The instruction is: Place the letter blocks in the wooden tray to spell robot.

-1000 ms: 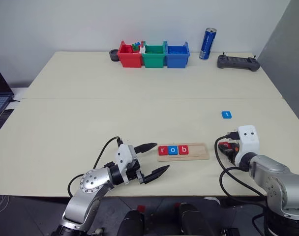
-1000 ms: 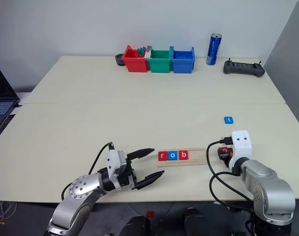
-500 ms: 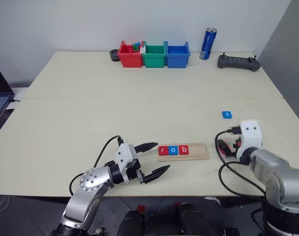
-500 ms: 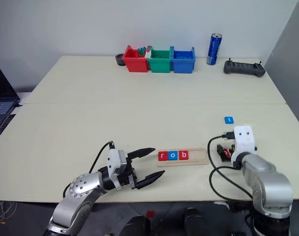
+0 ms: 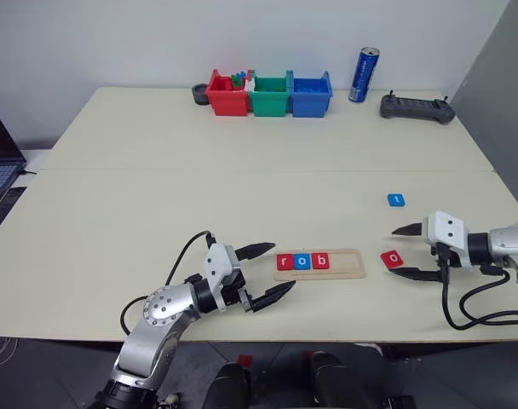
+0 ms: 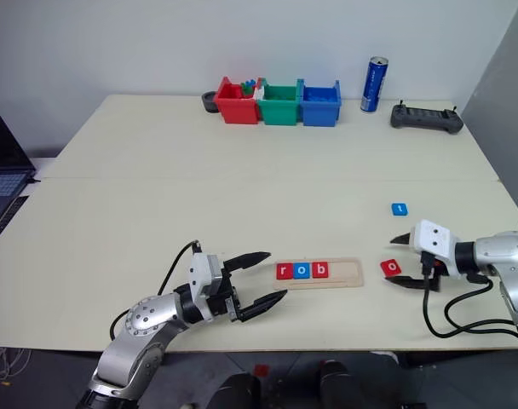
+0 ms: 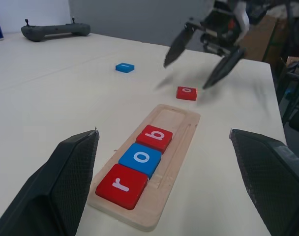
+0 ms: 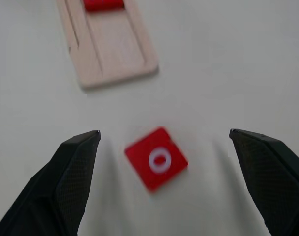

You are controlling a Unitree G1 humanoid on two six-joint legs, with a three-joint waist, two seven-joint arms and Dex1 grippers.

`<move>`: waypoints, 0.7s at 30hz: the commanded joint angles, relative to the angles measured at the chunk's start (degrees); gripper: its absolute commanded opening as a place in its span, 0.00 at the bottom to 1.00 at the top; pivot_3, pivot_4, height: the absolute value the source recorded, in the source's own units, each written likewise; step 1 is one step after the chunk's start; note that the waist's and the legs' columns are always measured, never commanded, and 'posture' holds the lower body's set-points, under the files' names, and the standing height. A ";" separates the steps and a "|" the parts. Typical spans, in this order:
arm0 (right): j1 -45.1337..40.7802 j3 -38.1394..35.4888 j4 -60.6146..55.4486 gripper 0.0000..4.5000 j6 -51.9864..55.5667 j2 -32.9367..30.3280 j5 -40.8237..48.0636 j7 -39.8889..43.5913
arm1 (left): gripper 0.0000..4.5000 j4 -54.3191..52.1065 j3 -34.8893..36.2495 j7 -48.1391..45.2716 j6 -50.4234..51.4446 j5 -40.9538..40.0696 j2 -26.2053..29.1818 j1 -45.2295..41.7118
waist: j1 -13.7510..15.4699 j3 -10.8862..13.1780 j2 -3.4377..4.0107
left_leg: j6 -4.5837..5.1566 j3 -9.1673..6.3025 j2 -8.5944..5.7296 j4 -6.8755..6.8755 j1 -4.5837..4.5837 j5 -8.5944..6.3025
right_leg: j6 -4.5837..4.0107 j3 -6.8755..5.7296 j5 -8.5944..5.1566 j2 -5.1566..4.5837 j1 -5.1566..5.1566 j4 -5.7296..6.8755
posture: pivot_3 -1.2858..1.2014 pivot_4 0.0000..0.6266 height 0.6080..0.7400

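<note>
Lying flat on the table just right of the wooden tray (image 5: 319, 263) — beside its empty end — the red "o" block (image 5: 393, 258) sits turned crooked, between the wide-open fingers of the right gripper (image 5: 406, 252), the nearer arm.

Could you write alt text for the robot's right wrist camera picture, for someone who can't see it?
A red letter block marked "o" lies flat on the pale table between the open right gripper. Beyond it is the end of the wooden tray.
</note>
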 commanded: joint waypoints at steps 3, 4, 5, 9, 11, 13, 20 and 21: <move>-8.79 4.45 13.35 0.99 -12.30 2.76 -4.43 5.33 | 1.00 -1.14 -0.82 -0.29 -1.42 0.10 -0.60 0.07 | -0.44 0.02 0.01 | 0.00 0.06 0.07 -0.01 0.14 0.00 | -0.04 0.08 -0.01 0.08 0.03 0.12 | 0.52 0.24 1.00; -10.00 5.09 15.41 0.99 -13.51 3.37 -5.02 5.84 | 1.00 -1.23 -0.80 -0.28 -1.37 0.09 -0.58 0.14 | -0.43 0.02 0.00 | 0.00 0.05 0.08 -0.01 0.15 0.01 | -0.05 0.08 -0.01 0.10 0.03 0.14 | 0.52 0.24 1.00; -11.03 5.59 17.27 0.99 -14.47 3.79 -5.52 6.29 | 1.00 -1.26 -0.72 -0.28 -1.33 0.08 -0.52 0.19 | -0.35 0.02 0.00 | 0.00 0.04 0.08 -0.01 0.15 0.01 | -0.05 0.08 -0.01 0.10 0.03 0.14 | 0.52 0.24 1.00; -13.19 6.37 21.59 0.99 -16.63 4.60 -6.16 7.97 | 1.00 -1.30 -0.52 -0.26 -1.37 0.05 -0.33 0.45 | 0.07 0.02 -0.01 | -0.01 0.02 0.04 0.01 0.14 0.01 | -0.05 0.09 0.00 0.05 0.08 0.12 | 0.52 0.24 1.00; -13.53 6.85 23.04 0.99 -17.52 4.61 -6.43 8.74 | 1.00 -1.45 -0.45 -0.24 -1.39 0.03 -0.21 0.73 | 0.15 0.02 -0.01 | -0.01 0.01 0.04 0.01 0.14 0.01 | -0.06 0.08 0.00 0.04 0.09 0.13 | 0.52 0.24 1.00; -13.56 7.09 23.90 0.99 -18.14 4.62 -6.46 9.46 | 1.00 -1.69 -0.33 -0.22 -1.37 -0.04 -0.04 1.06 | 0.17 0.02 -0.01 | -0.01 0.00 0.04 0.02 0.16 0.01 | -0.06 0.08 0.00 0.04 0.10 0.13 | 0.52 0.24 1.00; -13.24 6.79 23.44 0.55 -17.61 4.84 -5.57 10.82 | 1.00 -1.64 0.04 -0.36 -1.75 -0.16 0.48 1.72 | 0.16 0.02 0.00 | -0.01 -0.01 0.03 0.03 0.22 0.01 | -0.06 0.08 0.00 0.03 0.18 0.14 | 0.52 0.24 1.00; -13.24 6.55 23.12 0.47 -17.33 4.98 -5.34 10.59 | 1.00 -1.56 0.03 -0.41 -1.84 -0.15 0.53 1.72 | 0.16 0.02 0.00 | -0.01 0.00 0.03 0.03 0.25 0.01 | -0.06 0.08 0.00 0.03 0.21 0.14 | 0.52 0.24 1.00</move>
